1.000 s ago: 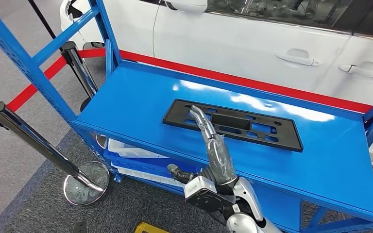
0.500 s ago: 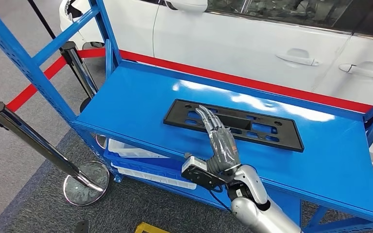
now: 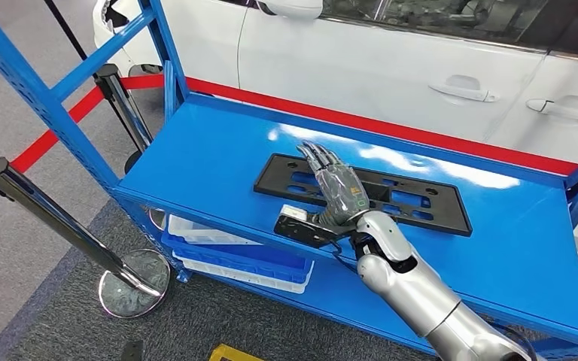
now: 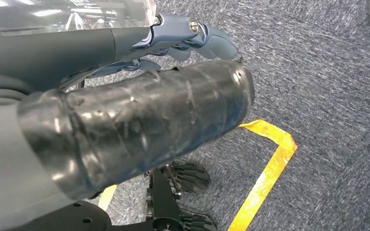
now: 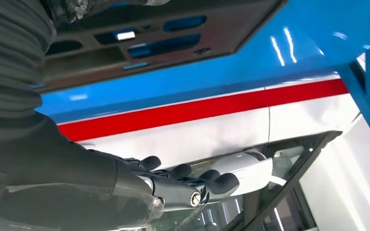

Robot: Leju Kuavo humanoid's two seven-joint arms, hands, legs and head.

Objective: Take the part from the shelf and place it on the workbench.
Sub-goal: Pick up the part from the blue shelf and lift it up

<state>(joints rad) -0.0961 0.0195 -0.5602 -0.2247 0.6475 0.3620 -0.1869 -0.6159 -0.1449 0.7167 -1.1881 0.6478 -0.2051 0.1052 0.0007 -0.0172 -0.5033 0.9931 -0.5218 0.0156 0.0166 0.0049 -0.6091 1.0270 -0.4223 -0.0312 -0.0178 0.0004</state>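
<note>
Since the earlier frames the right hand point(image 3: 338, 189) has travelled forward from the front edge of the shelf and out over the part, the silver arm stretching after it, while the part itself has kept its place. The flat black rectangular plastic panel with cut-out slots point(image 3: 414, 203) lies on the top deck of the blue metal shelf point(image 3: 211, 150), roughly midway between the front and rear edges and nearer the right end than the left, its long side running along the shelf. The right hand sits above the panel's left portion with its fingers point(image 3: 314, 156) extended and slightly spread, reaching past the panel's rear edge; it holds nothing, though whether the palm actually touches the panel is hard to judge from above. In the right wrist view the same dark fingers point(image 5: 192, 180) are straight and free, and the panel point(image 5: 173, 29) lies beside the palm.

The left hand point(image 4: 192, 36) hangs over grey carpet point(image 4: 327, 86) marked with yellow tape point(image 4: 270, 168), its fingers loosely curled around nothing.

Behind the shelf stands a white car point(image 3: 391, 68), with a red belt barrier point(image 3: 391, 128) running along the rear edge and a chrome stanchion post point(image 3: 53, 218) off the left end. A white and blue bin point(image 3: 226, 252) rests on the lower deck.
</note>
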